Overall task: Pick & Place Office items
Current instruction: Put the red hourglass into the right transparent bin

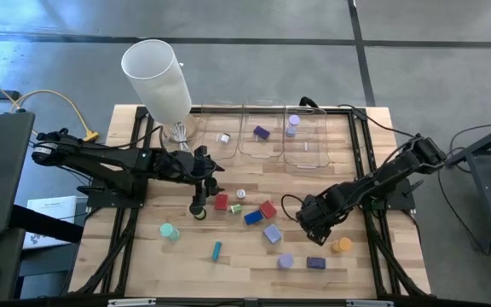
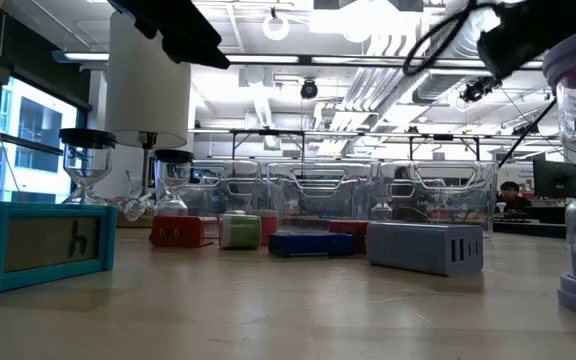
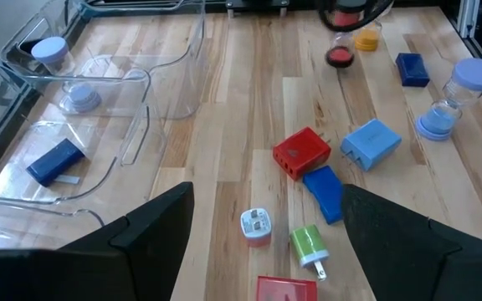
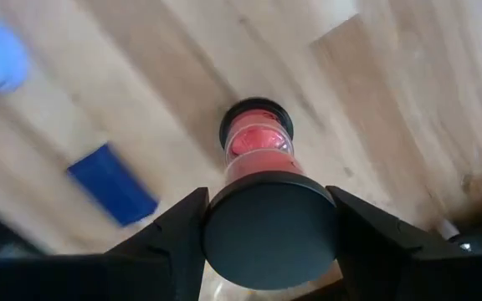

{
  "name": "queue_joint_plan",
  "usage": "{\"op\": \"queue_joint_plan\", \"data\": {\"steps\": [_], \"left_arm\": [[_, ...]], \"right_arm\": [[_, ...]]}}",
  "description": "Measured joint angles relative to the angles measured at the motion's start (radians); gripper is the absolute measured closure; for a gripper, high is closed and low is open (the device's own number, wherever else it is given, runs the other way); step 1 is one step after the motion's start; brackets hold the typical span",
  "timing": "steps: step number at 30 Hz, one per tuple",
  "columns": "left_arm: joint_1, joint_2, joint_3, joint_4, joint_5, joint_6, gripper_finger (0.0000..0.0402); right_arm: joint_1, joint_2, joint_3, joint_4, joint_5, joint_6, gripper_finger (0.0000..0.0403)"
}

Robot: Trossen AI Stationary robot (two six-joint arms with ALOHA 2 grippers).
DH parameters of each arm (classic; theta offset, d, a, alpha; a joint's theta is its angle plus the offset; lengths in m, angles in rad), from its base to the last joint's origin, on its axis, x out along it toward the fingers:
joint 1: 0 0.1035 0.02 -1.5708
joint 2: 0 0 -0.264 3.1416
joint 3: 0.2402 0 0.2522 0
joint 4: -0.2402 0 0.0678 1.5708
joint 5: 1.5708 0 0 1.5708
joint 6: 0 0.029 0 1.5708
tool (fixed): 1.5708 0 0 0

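1. Right gripper (image 4: 266, 219): closed on a small hourglass with black end caps and red sand (image 4: 258, 150), one dark finger against each side of its near cap; in the high view this gripper (image 1: 314, 223) sits toward the right side of the wooden table (image 1: 143, 264), just beside an orange hourglass (image 1: 341, 246).
2. Left gripper (image 3: 266, 242): fingers spread wide apart, nothing between them; it hangs over the table's middle left (image 1: 201, 183), above a red block (image 1: 221, 202) and a green plug-shaped piece (image 3: 310, 247).
3. Loose items in the table's middle: a red cube-shaped adapter (image 3: 301, 152), a dark blue block (image 3: 325, 192) touching it, a light blue block (image 3: 371, 144), and a small white-and-red round piece (image 3: 256, 224).
4. Toward the front edge: a teal digital clock, a mint-green hourglass, a lavender hourglass (image 1: 285, 262) and a dark purple block (image 1: 315, 263).
5. Along the back edge: three clear plastic bins (image 1: 305, 145); one holds a purple block (image 1: 262, 132), another a lavender hourglass (image 1: 292, 125).
6. Back left corner: a tall white lamp (image 1: 158, 81), standing upright.
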Motion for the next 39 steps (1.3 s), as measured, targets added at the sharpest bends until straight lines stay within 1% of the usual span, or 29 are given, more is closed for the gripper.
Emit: {"op": "queue_joint_plan", "data": {"steps": [3, 6, 9, 12, 15, 17, 23, 32, 34, 39], "left_arm": [[0.0, 0.0, 0.0, 0.0, 0.0, 0.0, 0.0108], [0.0, 0.0, 0.0, 0.0, 0.0, 0.0, 0.0108], [0.0, 0.0, 0.0, 0.001, 0.0, 0.0, 0.0108], [0.0, 0.0, 0.0, 0.006, 0.0, 0.0, 0.0108], [0.0, 0.0, 0.0, 0.006, 0.0, 0.001, 0.0108], [0.0, 0.0, 0.0, 0.006, 0.0, 0.0, 0.0108], [0.0, 0.0, 0.0, 0.006, 0.0, 0.001, 0.0108], [0.0, 0.0, 0.0, -0.003, 0.0, 0.009, 0.0108], [0.0, 0.0, 0.0, -0.004, 0.0, 0.02, 0.0108], [0.0, 0.0, 0.0, -0.004, 0.0, 0.023, 0.0108]], "right_arm": [[-0.025, 0.0, 0.089, -0.067, 0.005, -0.045, 0.0204], [-0.056, 0.0, 0.208, -0.2, 0.033, -0.071, 0.0204], [-0.095, 0.0, 0.335, -0.306, 0.112, -0.129, 0.0204], [-0.151, 0.0, 0.451, -0.399, 0.219, -0.186, 0.0204], [-0.233, -0.002, 0.506, -0.413, 0.264, -0.291, 0.0204], [-0.304, 0.0, 0.525, -0.412, 0.283, -0.359, 0.0204], [-0.52, 0.005, 0.529, -0.414, 0.284, -0.581, 0.0204], [-0.848, 0.032, 0.53, -0.397, 0.318, -0.781, 0.0204], [-0.921, 0.051, 0.529, -0.386, 0.305, -0.824, 0.0204], [-1.051, 0.11, 0.529, -0.336, 0.253, -0.915, 0.0204]]}}
